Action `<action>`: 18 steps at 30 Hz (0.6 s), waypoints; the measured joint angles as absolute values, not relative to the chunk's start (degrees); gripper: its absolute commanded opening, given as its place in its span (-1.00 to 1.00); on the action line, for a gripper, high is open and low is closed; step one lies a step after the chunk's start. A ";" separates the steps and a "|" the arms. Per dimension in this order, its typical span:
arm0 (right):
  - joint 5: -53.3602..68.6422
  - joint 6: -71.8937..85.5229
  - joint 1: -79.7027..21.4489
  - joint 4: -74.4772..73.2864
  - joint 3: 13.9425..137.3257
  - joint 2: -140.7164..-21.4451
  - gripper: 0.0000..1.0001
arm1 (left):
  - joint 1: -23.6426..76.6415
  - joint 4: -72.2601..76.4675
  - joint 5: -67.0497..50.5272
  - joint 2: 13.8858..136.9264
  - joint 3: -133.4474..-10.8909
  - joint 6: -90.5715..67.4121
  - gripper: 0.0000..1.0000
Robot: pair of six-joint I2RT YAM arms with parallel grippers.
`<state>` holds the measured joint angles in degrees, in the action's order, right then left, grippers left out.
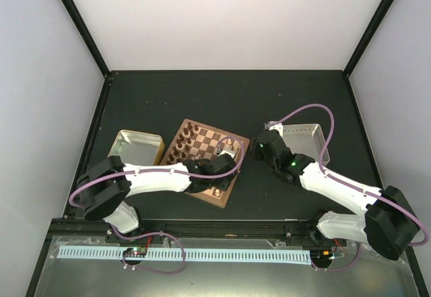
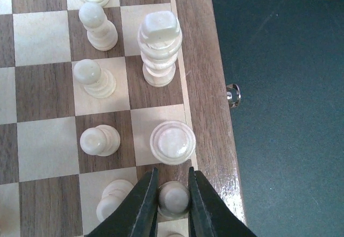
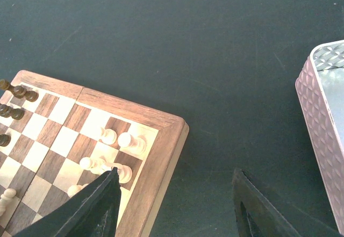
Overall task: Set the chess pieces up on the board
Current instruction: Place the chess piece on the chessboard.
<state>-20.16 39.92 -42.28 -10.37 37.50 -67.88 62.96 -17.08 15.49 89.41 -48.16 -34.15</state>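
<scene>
The chessboard (image 1: 186, 124) lies mid-table, with dark chessmen (image 1: 182, 146) along its left side. In the left wrist view, cream chess pieces stand near the board's right rim (image 2: 207, 113): a tall piece (image 2: 159, 46), a round-topped piece (image 2: 172, 142) and pawns (image 2: 99, 139). My left gripper (image 2: 173, 186) is shut on a cream piece (image 2: 173, 198) that stands on a dark square by the rim. My right gripper (image 3: 175, 171) is open and empty, hovering above the table just right of the board's corner (image 3: 161, 124).
A gold tin tray (image 1: 138, 147) sits left of the board. A pinkish-grey tray (image 1: 303, 139) sits right of it and shows at the right edge of the right wrist view (image 3: 322, 113). Dark table surface surrounds the board. A small metal clasp (image 2: 233, 94) sticks out from the board's edge.
</scene>
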 measured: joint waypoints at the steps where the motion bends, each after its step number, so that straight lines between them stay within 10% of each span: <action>1: -20.16 39.94 -42.28 -10.37 37.50 -67.88 0.14 | 62.96 -17.10 15.33 89.41 -48.16 -34.15 -0.64; 18: -19.29 39.94 -42.28 -10.37 37.63 -67.90 0.14 | 62.61 -18.57 14.96 86.35 -47.88 -34.24 -0.41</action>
